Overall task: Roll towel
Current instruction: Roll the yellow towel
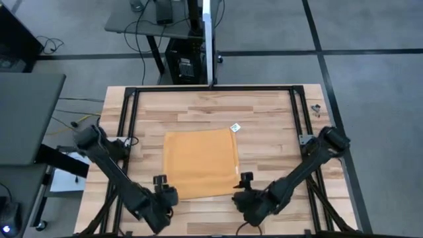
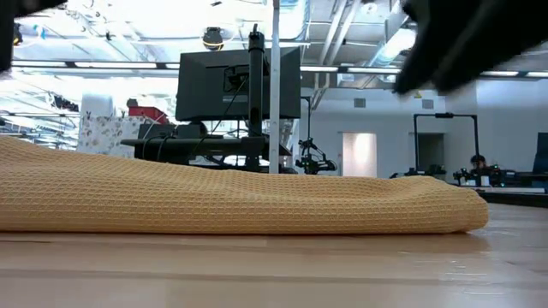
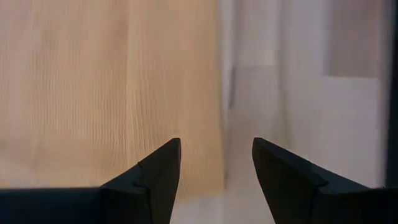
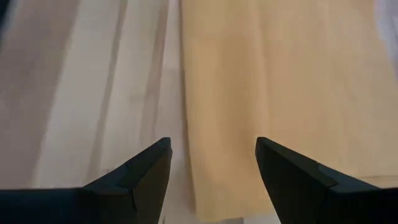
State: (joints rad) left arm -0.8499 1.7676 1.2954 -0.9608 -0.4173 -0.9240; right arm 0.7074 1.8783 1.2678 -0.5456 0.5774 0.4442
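Towel [image 2: 231, 201] — matt waffle-weave cloth (rough-looking); table [image 1: 264, 112] — smooth pale wood planks, black metal frame [image 1: 211, 89].

A robotics lab: wooden workbench [image 1: 264, 119], monitor [image 2: 238, 84] on stand, open industrial ceiling, cabling.

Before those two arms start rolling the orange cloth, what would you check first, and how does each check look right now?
1. Towel lies flat and spread on the table: ok.
2. Left gripper at the towel's near left corner, jaws open: ok.
3. Right gripper at the near right corner, jaws open: ok.
4. Towel edge between each gripper's jaws: not yet.
5. Jaws low enough to pinch the cloth: not yet.
6. White tag at the far corner, away from both grippers: ok.
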